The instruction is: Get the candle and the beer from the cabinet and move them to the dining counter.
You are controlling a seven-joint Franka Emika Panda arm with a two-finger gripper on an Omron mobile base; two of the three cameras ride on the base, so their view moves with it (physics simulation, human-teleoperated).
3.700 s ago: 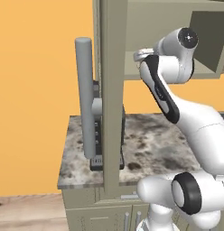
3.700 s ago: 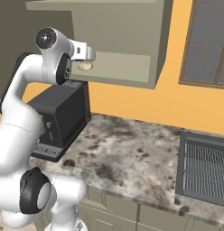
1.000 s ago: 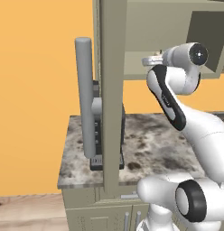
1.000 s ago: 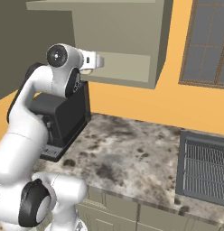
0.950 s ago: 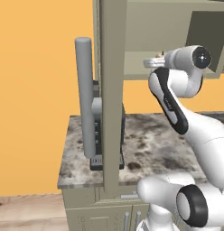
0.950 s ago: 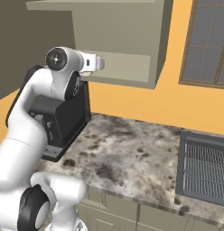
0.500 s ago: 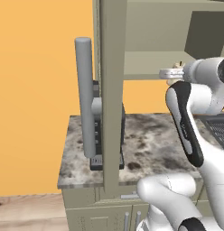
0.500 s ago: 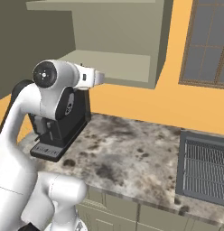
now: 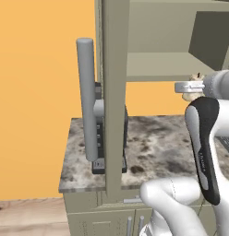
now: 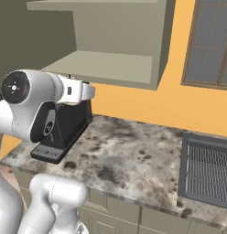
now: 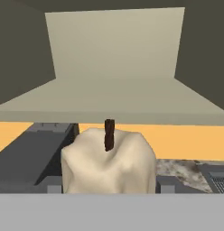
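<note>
The cream-white candle [image 11: 109,167] with its dark wick sits close up in the hand view, held between the jaws. In the left base view the candle [image 9: 195,95] peeks out at my gripper [image 9: 191,91], just below and in front of the cabinet's shelf [image 9: 158,69]. My gripper [image 10: 87,91] hangs under the open cabinet [image 10: 110,59], above the coffee machine. The cabinet door [image 9: 115,92] stands open, edge-on, with its grey bar handle [image 9: 86,99]. The shelf [image 11: 114,101] behind the candle is bare. The beer and the dining counter are out of view.
A black coffee machine [image 10: 65,130] stands on the marble wall counter [image 10: 129,155] below the gripper. A dark grille [image 10: 209,169] lies at the counter's right end. A window [image 10: 211,43] is on the orange wall. The open door blocks the space to the left of the arm.
The arm has swung right and drawn the hand out of the cabinet, carrying the candle with it. The candle now hangs in front of the shelf edge instead of inside.
</note>
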